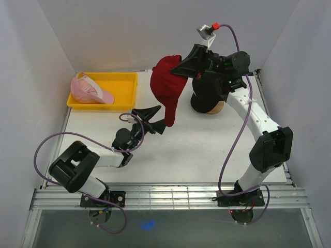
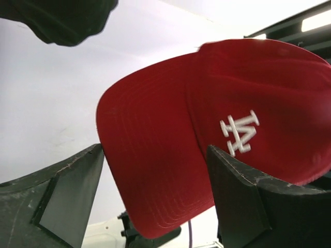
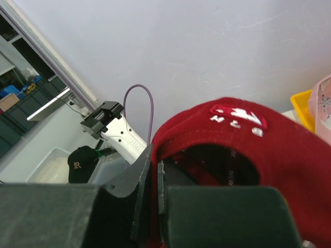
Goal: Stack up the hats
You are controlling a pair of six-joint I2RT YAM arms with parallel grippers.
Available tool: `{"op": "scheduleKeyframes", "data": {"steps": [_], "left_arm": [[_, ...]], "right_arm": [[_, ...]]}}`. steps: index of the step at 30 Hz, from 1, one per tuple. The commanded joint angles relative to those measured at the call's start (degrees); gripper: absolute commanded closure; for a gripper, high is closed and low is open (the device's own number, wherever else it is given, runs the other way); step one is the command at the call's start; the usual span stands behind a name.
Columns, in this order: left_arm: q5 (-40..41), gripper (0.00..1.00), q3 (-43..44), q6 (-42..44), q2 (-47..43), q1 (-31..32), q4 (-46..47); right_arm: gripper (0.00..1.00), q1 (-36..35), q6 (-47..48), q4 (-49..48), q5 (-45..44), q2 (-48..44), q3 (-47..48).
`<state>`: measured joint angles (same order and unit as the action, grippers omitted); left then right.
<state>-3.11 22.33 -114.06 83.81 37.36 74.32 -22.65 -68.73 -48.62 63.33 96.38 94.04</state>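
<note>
Mid-transfer: right gripper (image 1: 175,70) pinches red hat (image 1: 164,85) aloft, left gripper (image 1: 155,120) gapes (near brim); next, seat it on black hat (image 1: 203,98) at three o'clock.

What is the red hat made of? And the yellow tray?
The red hat looks like soft, matte cloth, maybe cotton: rows of stitching run across its brim. The yellow tray looks like smooth, hard plastic, with even colour and a moulded rim, though that is a guess.
</note>
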Motion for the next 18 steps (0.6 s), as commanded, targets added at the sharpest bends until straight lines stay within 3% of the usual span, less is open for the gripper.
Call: {"op": "scheduleKeyframes", "data": {"steps": [1, 14, 18], "left_arm": [[2.1, 0.11, 1.8, -7.9, 0.6, 0.4, 5.1], [5.5, 0.26, -1.6, -10.0, 1.6, -0.1, 9.9], [5.8, 0.32, -1.2, -10.7, 3.0, -0.7, 12.6]], "right_arm": [[0.92, -0.5, 0.3, -6.0, -0.4, -5.4, -4.3], [0.92, -0.5, 3.2, -5.0, 0.8, -8.5, -11.2], [0.92, -0.5, 7.5, -0.6, 0.4, -11.4, -15.7]]}}
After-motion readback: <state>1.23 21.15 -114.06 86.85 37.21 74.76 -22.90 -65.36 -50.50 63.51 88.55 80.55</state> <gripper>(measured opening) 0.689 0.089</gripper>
